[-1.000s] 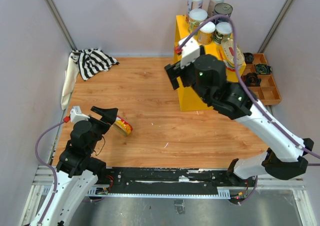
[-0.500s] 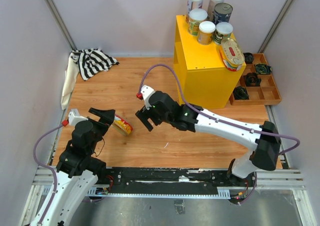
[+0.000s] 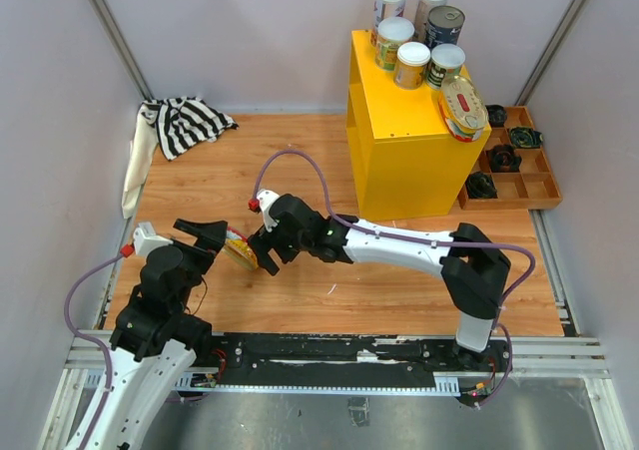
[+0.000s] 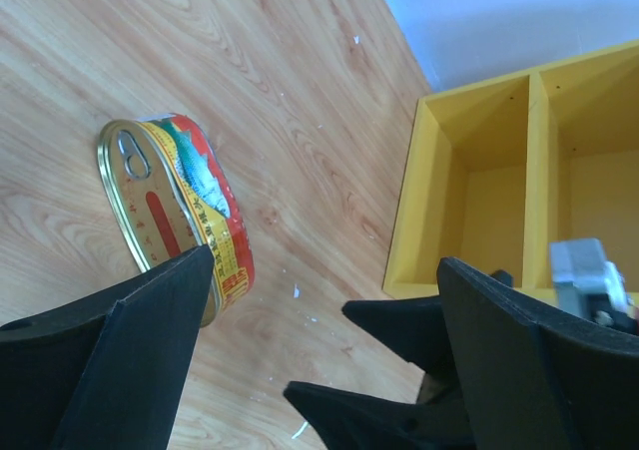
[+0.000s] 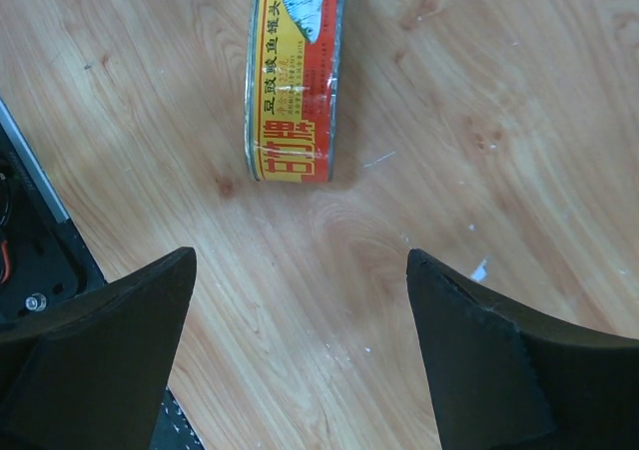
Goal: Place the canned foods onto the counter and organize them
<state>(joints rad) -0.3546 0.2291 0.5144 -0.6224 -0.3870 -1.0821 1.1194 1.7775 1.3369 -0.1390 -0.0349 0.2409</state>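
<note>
Striped black-and-white cloth (image 3: 190, 123) lies crumpled at 10 o'clock on wooden worktop (image 3: 290, 171). Brown compartment tray (image 3: 540, 183) at 2 o'clock; black round parts (image 3: 502, 157) sit in several compartments.

Left tool (image 4: 324, 265) and right tool (image 5: 300, 258) crowd the can (image 4: 178, 209) from both sides.

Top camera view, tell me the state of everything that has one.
Yellow-and-red oval fish can: on edge on the wooden table, ungripped.
Left gripper: open.
Right gripper: open.
Six round cans on the yellow cabinet: upright.
Second oval can up there: lying flat.
Striped cloth: crumpled.
</note>
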